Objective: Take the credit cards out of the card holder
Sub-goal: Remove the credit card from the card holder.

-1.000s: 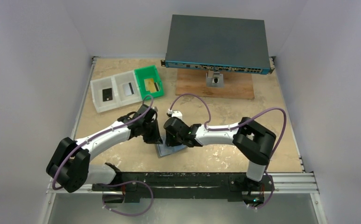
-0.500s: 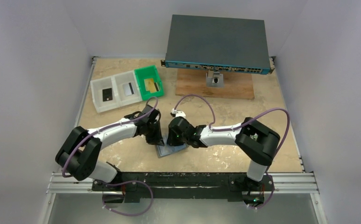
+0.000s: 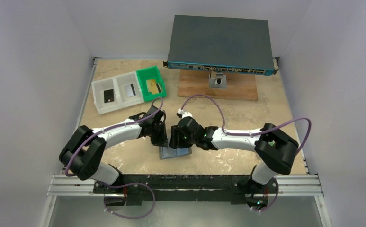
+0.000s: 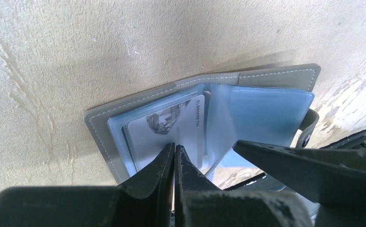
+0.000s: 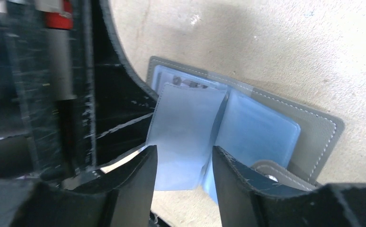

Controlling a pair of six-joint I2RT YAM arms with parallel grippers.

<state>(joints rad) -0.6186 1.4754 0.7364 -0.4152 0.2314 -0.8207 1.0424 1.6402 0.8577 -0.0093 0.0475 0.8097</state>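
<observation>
The card holder [image 3: 176, 152] lies open on the table near the front edge, grey cover down, bluish clear pockets up. In the left wrist view a silver-grey credit card [image 4: 171, 124] sits in the holder's [image 4: 99, 126] left pocket. My left gripper [image 4: 174, 147] is shut, its tips resting on that card's face. My right gripper [image 5: 184, 153] is open, and a raised clear pocket leaf [image 5: 183, 125] stands loose between its fingers. From above, the left gripper [image 3: 161, 141] and right gripper [image 3: 175, 142] meet over the holder.
White trays [image 3: 99, 88] and a green tray [image 3: 144, 75] at the back left hold a black card [image 3: 108, 96], a silver card [image 3: 130, 90] and a gold card [image 3: 153, 85]. A large dark grey box with ports [image 3: 219, 45] stands on a wooden board [image 3: 240, 87] at the back.
My right gripper has opened and now straddles the pocket leaf. Both arms have shifted a little to the right over the holder. The left gripper stays shut.
</observation>
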